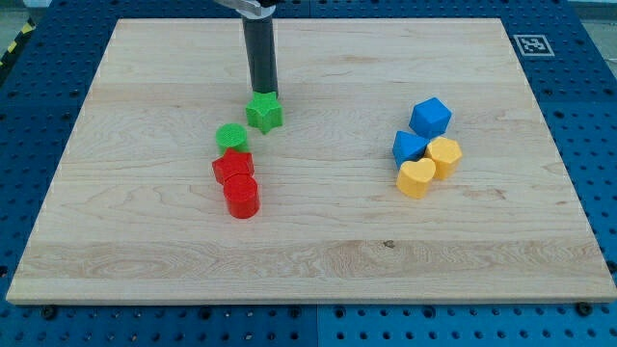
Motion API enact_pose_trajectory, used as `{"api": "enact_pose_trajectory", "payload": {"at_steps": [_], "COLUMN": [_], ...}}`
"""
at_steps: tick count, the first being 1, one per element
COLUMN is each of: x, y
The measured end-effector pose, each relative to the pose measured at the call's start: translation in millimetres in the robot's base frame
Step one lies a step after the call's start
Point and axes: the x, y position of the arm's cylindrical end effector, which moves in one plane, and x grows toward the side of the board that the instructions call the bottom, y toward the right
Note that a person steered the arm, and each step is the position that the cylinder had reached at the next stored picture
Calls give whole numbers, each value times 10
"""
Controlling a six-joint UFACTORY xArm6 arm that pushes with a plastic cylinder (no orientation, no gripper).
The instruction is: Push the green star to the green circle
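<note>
- One dark straight rod hangs over the pale wooden board; it carries no pincer at all, so nothing opens, closes or holds; my tip sits at the top edge of the small green plastic star, touching it or very nearly, on the side away from the viewer.
- Just beyond, toward the view's lower left, lies the flat green plastic circle; star and circle are near one another but a sliver of bare wood shows between them; the task looks almost done, with only a short shove left.
- Touching the circle's lower edge is a red angular block, its exact shape hard to make out; below that a red cylinder.
- Well apart at the view's right sits a cluster: a blue cube, a second blue block, a yellow rounded block and a yellow heart.
- Risks, as I judge them: the tip stands above the star, not up-right of it, so a straight downward push could send the star past the circle's right side; an off-centre contact could spin the star away; too long a push could knock the circle into the red pair.
</note>
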Motion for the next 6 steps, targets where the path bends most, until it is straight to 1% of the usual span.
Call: {"api": "enact_pose_trajectory", "payload": {"at_steps": [1,2,3,6], "x": [23,57,337,337], "y": [240,642,625,22]}}
